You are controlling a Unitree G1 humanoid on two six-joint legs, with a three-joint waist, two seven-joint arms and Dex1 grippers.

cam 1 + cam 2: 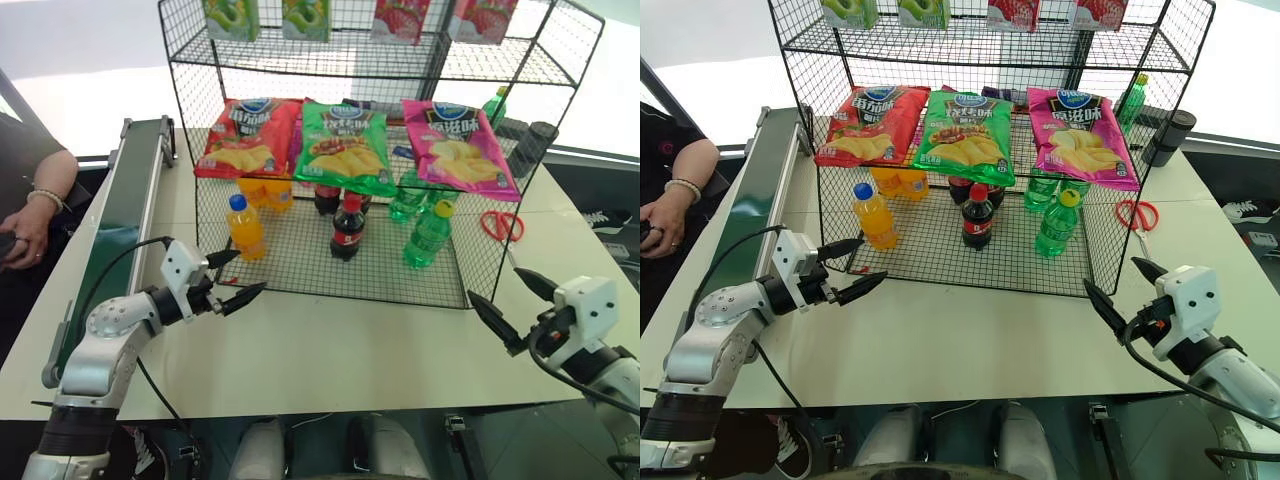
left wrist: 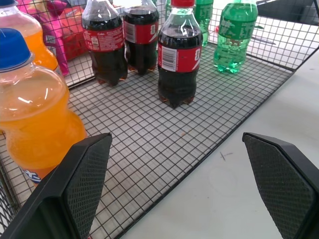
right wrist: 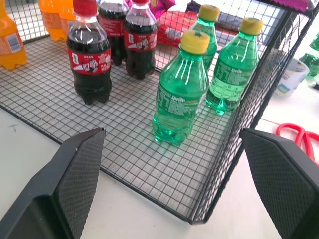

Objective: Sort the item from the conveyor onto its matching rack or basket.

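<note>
The green soda bottle with a yellow cap stands upright at the front right of the black wire rack's bottom tier, with two like it behind. The conveyor runs along the table's left side, and its belt is bare. My left gripper hovers open and empty at the rack's front left corner, near the orange bottle. My right gripper is open and empty just off the rack's front right corner, facing the green bottle.
Cola bottles stand mid-tier and chip bags hang above. Red scissors and a dark cup lie right of the rack. A person's arm rests beside the conveyor. White table stretches before the rack.
</note>
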